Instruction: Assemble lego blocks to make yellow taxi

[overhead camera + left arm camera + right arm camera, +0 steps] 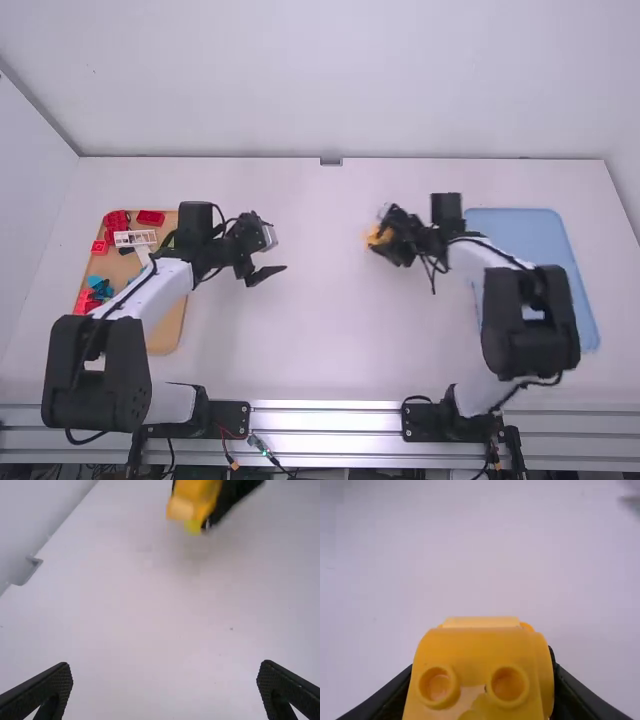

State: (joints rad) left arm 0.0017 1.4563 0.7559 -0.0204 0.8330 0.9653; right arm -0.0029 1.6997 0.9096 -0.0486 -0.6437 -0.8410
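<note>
While the right gripper (389,246) is hovering over the table (330,340), right of its middle and nearer the far edge than the near one, its two fingers are clenching the yellow LEGO assembly (376,237). In the right wrist view a yellow brick face is turning two round, hollow studs toward the camera, a paler yellow layer is showing beyond it, and the black fingers are flanking it on both sides. In the left wrist view the assembly is hanging above the tabletop, a small yellow-green part sticking out underneath.

The left gripper (272,252) is hovering left of the table's middle, well apart from the assembly and pointing toward the table's right side. Its fingers are standing wide apart, released, holding nothing between them.

Near the table's left edge, a tan tray (168,335) is lying partly beneath the left arm. A cluster of red bricks (116,221) is sitting in its far left corner, and a single red brick (150,217) is lying by its far edge. A white lattice piece (135,238) is lying just nearer than these, and teal pieces (98,283) are resting close to the tray's left edge, beside more red ones. Near the table's right edge, a blue tray (545,240) is lying partly behind the right arm.
</note>
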